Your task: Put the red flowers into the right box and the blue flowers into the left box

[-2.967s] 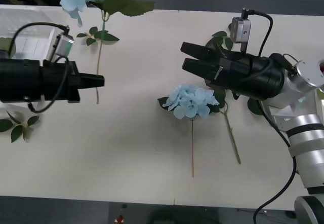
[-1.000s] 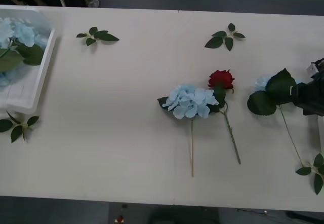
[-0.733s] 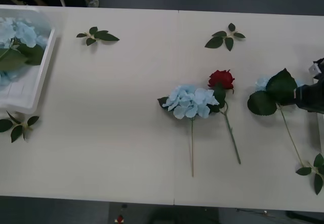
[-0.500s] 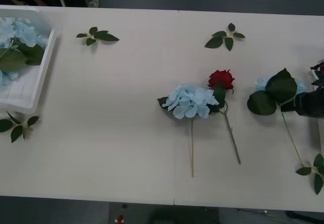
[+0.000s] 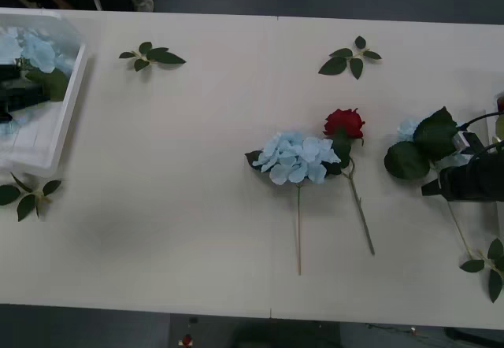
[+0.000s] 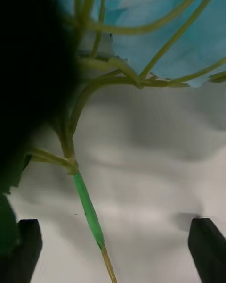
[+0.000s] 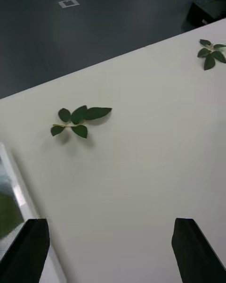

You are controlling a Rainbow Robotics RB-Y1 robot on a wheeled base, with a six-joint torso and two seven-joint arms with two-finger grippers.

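White table (image 5: pixel 197 167): right end effector (image 6: pixel 113 250) open-fingered astride blue flower stem (image 6: pixel 88 208).

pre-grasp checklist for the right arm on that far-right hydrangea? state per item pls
1. Right gripper open: ok, fingers apart at both corners of the wrist view.
2. Stem between the fingers: ok, the blue flower's green stem runs down between them, nearer one finger than the other.
3. Gripper over the target: ok, it sits on the stem just below the blue flower at the table's right edge.
4. Fingers low enough to close on the stem: cannot tell.
5. Red flower clear of the grasp: ok, it lies apart, toward the centre.
6. Left gripper out of the way: ok, open, over the left box.
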